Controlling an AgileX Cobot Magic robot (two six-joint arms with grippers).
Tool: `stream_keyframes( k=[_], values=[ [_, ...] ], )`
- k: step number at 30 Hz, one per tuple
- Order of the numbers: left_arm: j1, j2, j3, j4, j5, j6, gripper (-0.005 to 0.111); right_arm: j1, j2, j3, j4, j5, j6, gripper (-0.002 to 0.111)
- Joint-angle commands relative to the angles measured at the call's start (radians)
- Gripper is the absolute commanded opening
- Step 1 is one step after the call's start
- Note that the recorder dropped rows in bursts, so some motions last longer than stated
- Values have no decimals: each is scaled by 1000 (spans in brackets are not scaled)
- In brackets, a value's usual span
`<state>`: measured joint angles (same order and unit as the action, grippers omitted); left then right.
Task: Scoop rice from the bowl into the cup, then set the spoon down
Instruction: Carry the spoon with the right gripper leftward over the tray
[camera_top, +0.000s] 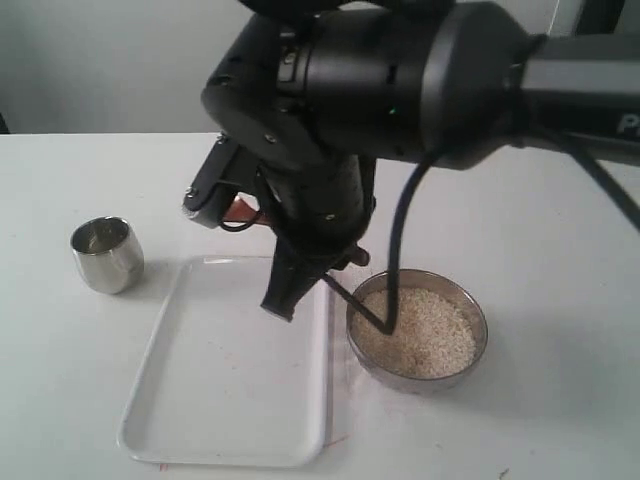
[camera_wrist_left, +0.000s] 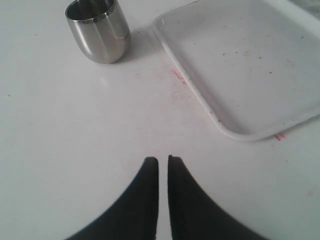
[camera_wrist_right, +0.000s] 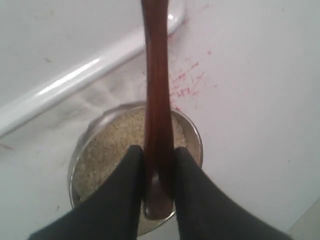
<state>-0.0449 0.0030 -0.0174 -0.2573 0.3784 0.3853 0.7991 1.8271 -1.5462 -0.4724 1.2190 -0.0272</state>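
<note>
My right gripper (camera_wrist_right: 157, 150) is shut on the dark reddish-brown spoon (camera_wrist_right: 155, 75) near the rounded end of its handle. It hangs above the steel bowl (camera_wrist_right: 192, 130) of off-white rice (camera_wrist_right: 107, 145). From outside, the right gripper (camera_top: 288, 298) points down at the tray's right edge. From it the spoon (camera_top: 355, 303) reaches left, away from the bowl (camera_top: 478, 330); its head is not clear. The small steel cup (camera_top: 107, 255) stands upright at the left. My left gripper (camera_wrist_left: 163, 159) is slightly open and empty, above the table, short of the cup (camera_wrist_left: 99, 30).
A white rectangular tray (camera_top: 225, 370) lies between cup and bowl, its corner also in the left wrist view (camera_wrist_left: 250, 60). The right arm's black cable (camera_top: 400, 230) hangs down over the bowl. Red marks (camera_wrist_right: 187, 82) stain the table by the tray's corner.
</note>
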Motion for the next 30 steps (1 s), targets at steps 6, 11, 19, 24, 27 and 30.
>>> stream_keyframes(
  k=[6,11,19,24,27,30],
  values=[
    [2,-3,5,-11,3,4,14,40,121,-174,-13,2,-20,0],
    [2,-3,5,-11,3,4,14,40,177,-264,-13,2,-21,0],
    [2,-3,5,-11,3,4,14,40,279,-391,-13,2,-21,0],
    [2,-3,5,-11,3,4,14,40,338,-451,-13,2,-21,0],
    [2,-3,5,-11,3,4,14,40,369,-476,-13,2,-21,0],
    [2,-3,5,-11,3,4,14,40,395,-489,-15,2,-21,0]
  ],
)
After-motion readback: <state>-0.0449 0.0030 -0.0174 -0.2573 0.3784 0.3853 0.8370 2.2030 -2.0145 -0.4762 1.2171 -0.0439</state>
